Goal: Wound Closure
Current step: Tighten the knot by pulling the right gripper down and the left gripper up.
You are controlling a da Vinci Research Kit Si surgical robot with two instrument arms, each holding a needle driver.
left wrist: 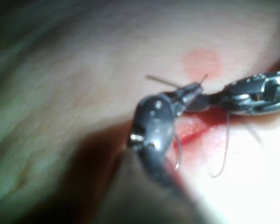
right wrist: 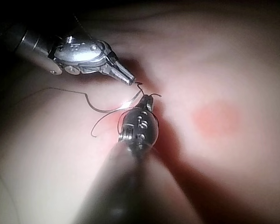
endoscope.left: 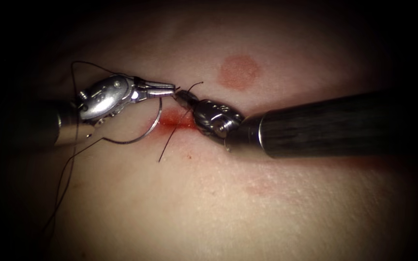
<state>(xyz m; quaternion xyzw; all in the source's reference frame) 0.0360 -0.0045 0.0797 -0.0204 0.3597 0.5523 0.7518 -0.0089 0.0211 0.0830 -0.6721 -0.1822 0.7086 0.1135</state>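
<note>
Where the needle lies: we see it left of the cut, arcing over the tissue, and it looks free of it.
Left tool: its jaws look shut on the thread just above the cut. The exact grip point sits under the jaws, so we judge this rather than see it.
Right tool: its jaws are closed on the thread just above the cut, tip to tip with the left tool. One short end sticks up and another trails down across the cut.
Long thread: it runs from the needle's lower end off to the left, and a loop rises behind the left tool.
Needle handling: we judge it light, stiff and slick. It is likely to swivel if held at an end, so a hold on the body of the curve, off the point, would be steadier.
Thread handling: we judge it limp and fine, easy to fray, and best gripped flat between the jaws.
Tissue: soft, and wet with red fluid at the cut, so we expect it to be slippery there.
</note>
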